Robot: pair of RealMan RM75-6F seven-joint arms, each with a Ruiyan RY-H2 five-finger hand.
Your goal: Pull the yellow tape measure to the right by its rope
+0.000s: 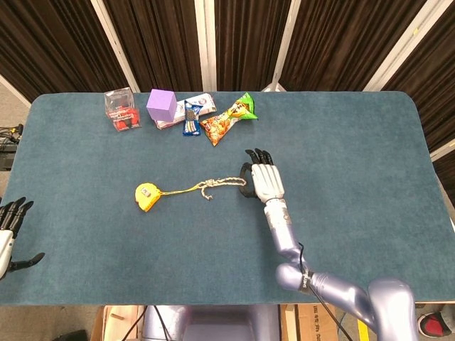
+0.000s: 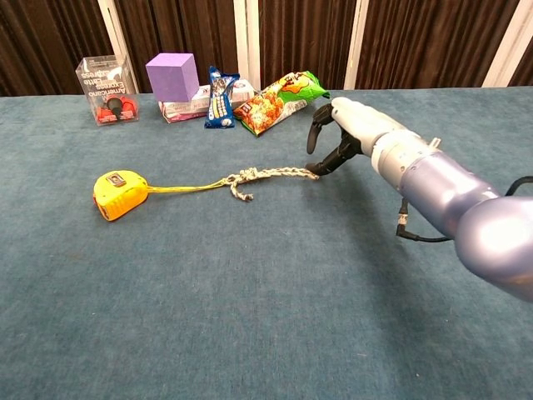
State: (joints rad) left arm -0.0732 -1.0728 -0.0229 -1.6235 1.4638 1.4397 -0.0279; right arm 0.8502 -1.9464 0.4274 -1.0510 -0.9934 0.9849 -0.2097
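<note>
The yellow tape measure (image 1: 147, 197) (image 2: 120, 194) lies on the blue table, left of the middle. Its rope (image 1: 215, 186) (image 2: 262, 177) runs to the right, thin and yellow at first, then braided and pale. My right hand (image 1: 263, 181) (image 2: 343, 132) hovers at the rope's right end with its fingers apart; its thumb tip (image 2: 315, 169) is at the rope's end, and nothing is held. My left hand (image 1: 10, 229) hangs off the table's left edge, fingers spread and holding nothing, seen only in the head view.
Along the table's far edge stand a clear box with red things inside (image 1: 121, 110) (image 2: 110, 79), a purple cube (image 1: 161, 104) (image 2: 172, 77), a blue snack packet (image 1: 190, 118) (image 2: 220, 98) and an orange-green chip bag (image 1: 227, 119) (image 2: 280, 100).
</note>
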